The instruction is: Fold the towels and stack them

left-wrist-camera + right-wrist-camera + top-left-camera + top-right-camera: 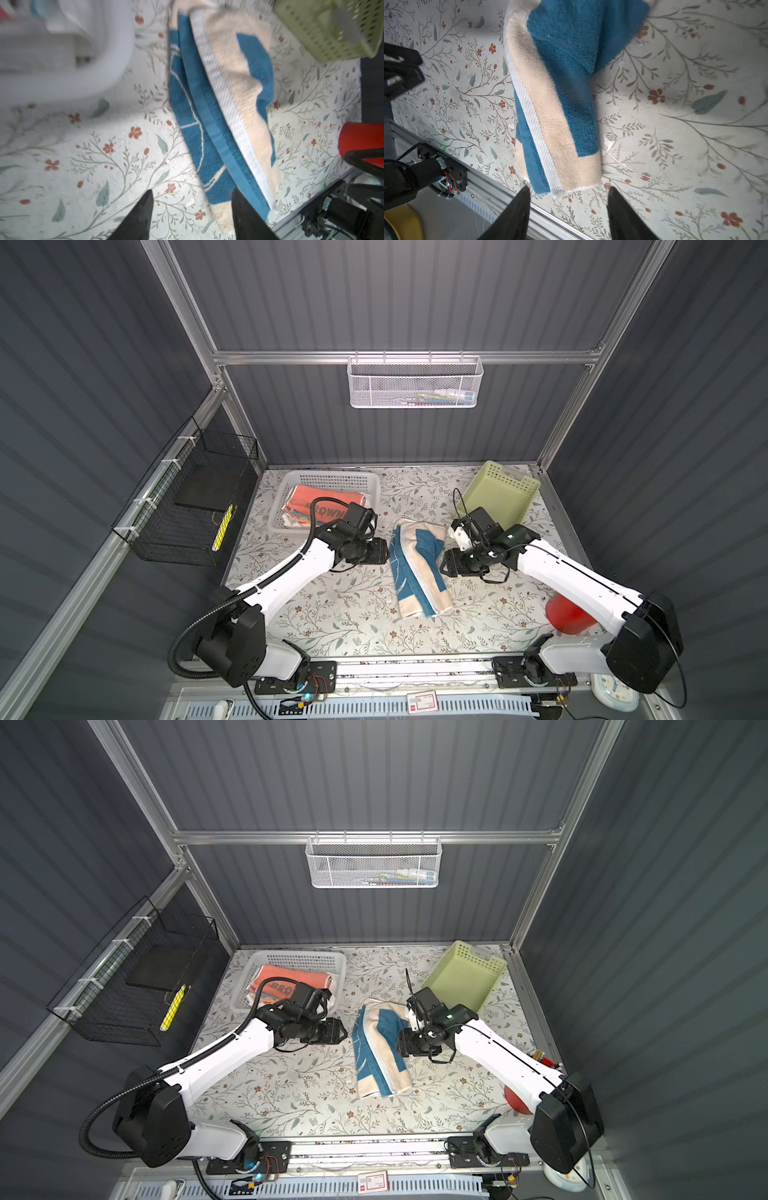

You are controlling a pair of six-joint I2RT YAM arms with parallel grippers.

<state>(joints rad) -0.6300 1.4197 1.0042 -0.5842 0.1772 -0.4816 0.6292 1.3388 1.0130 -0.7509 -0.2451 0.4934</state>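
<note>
Currently the cream towel with the blue panel [417, 568] [380, 1050] lies in the middle of the flower-patterned surface [332, 614], folded into a long strip running front to back, a bit skewed, with white line drawing showing on the blue along its left side [218, 104]. The top layer is bunched near the far end, not flat. The left gripper [383, 554] [341, 1033] hovers above the surface, just beside the strip's left edge, fingers [145, 207] spread with nothing between them; one tip overlaps the towel edge in the left wrist view, contact can't be confirmed. The right gripper [444, 566] [401, 1046] is just beside the right edge, fingers [618, 207] also apart and empty, with the towel's near end [560, 93] right ahead of the tips. So both are released and the towel is lying free. The coral-orange "BROWN" towel [320, 497] is folded on top of a pile in the white plastic basket [332, 477] at the back left; the cloths under it are too hidden to identify. A green perforated basket [505, 485] sits tilted at the back right. A red object [567, 616] is at the front right, partly behind the right arm.
</note>
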